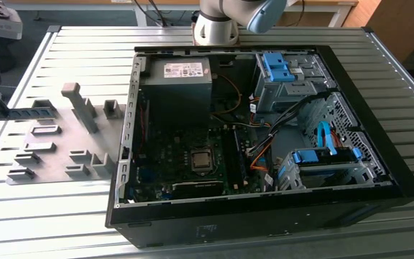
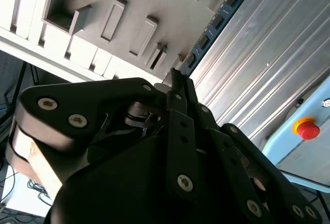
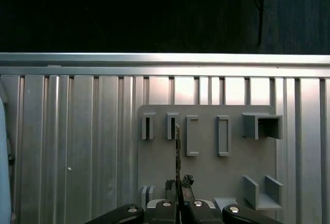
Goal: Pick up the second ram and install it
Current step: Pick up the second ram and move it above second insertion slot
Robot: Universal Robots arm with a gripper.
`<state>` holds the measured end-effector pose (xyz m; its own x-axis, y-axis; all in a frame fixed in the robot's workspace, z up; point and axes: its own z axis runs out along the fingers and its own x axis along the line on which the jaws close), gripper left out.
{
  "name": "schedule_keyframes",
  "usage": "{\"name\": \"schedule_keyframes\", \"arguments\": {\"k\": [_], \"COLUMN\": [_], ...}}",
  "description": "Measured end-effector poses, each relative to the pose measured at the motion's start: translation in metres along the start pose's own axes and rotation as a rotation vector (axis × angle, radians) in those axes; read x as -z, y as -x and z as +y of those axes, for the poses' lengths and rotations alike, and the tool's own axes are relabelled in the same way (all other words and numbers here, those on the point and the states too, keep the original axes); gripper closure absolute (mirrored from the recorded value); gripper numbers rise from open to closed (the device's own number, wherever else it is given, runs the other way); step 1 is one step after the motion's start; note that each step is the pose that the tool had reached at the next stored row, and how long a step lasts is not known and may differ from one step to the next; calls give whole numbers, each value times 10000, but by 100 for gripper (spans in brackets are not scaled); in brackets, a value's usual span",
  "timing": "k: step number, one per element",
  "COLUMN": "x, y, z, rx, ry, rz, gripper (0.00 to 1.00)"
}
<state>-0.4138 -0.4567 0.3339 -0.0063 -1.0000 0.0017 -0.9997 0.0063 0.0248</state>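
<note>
The second ram (image 2: pixel 216 23) is gripped by one end between the closed fingers of the gripper (image 2: pixel 178 82), as is seen in both wrist views. In the exterior view it is found at the far left of the frame, held about level above the grey holder plate (image 1: pixel 56 145) and well apart from the open computer case (image 1: pixel 379 178). It seems to be lifted free of the holder blocks, though this cannot be confirmed. Only a short part of the stick is clamped, so it could be tilted by a fast swing. A tilted stick could be jammed at the memory slots (image 1: pixel 239 159) or caught on the cables (image 1: pixel 261 154) beside them.
</note>
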Motion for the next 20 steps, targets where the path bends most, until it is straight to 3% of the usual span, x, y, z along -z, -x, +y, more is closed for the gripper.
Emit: {"name": "schedule_keyframes", "arguments": {"k": [20], "x": [395], "y": [-1], "z": [10], "rx": [0], "ry": [0], "rz": [0], "gripper": [86]}}
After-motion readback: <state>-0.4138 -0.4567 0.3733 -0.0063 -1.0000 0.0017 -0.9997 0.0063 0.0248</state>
